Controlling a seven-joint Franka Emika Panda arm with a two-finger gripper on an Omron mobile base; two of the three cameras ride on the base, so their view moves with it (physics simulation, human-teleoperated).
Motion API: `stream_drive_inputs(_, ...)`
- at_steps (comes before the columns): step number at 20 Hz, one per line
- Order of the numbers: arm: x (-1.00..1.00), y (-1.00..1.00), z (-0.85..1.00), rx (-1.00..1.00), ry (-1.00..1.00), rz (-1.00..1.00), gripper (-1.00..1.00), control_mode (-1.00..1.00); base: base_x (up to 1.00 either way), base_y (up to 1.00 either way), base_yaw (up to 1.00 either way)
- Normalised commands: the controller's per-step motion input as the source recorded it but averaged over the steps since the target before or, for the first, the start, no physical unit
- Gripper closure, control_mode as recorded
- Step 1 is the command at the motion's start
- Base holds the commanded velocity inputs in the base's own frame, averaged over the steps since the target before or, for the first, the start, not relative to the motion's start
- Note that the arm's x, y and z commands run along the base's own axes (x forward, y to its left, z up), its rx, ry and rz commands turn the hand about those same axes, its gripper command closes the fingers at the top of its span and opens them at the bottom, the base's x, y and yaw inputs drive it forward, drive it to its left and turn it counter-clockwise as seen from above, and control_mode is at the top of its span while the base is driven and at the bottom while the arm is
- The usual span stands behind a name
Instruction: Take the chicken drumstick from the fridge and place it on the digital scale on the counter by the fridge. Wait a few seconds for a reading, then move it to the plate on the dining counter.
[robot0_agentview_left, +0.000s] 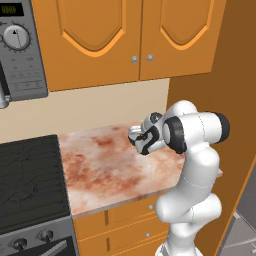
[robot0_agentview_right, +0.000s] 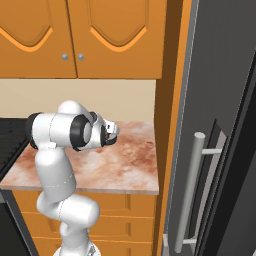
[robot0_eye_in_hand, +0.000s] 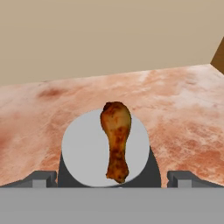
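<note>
Drumstick (robot0_eye_in_hand: 116, 140) atop scale (robot0_eye_in_hand: 83, 148), readout seemingly hidden

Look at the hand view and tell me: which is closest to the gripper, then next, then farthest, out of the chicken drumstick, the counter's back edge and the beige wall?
1. The chicken drumstick, lying on the digital scale between the open gripper's tips.
2. The back edge of the counter, past the scale.
3. The beige wall, rising behind that edge.

Stove (robot0_agentview_left: 30, 180) sits below the microwave (robot0_agentview_left: 20, 50); orange cabinets (robot0_agentview_left: 125, 35) hang right of it, perhaps level with it.
</note>
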Motion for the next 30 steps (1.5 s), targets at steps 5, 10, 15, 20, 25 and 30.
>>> stream_drive_inputs(5, 0.0, 0.0, 0.0, 0.0, 0.0, 0.0, -1.0, -1.0, 0.0, 0.0, 0.0)
stream_drive_inputs(10, 0.0, 0.0, 0.0, 0.0, 0.0, 0.0, -1.0, -1.0, 0.0, 0.0, 0.0)
stream_drive_inputs(15, 0.0, 0.0, 0.0, 0.0, 0.0, 0.0, -1.0, -1.0, 0.0, 0.0, 0.0)
stream_drive_inputs(20, 0.0, 0.0, 0.0, 0.0, 0.0, 0.0, -1.0, -1.0, 0.0, 0.0, 0.0)
stream_drive_inputs(25, 0.0, 0.0, 0.0, 0.0, 0.0, 0.0, -1.0, -1.0, 0.0, 0.0, 0.0)
stream_drive_inputs(30, 0.0, 0.0, 0.0, 0.0, 0.0, 0.0, -1.0, -1.0, 0.0, 0.0, 0.0)
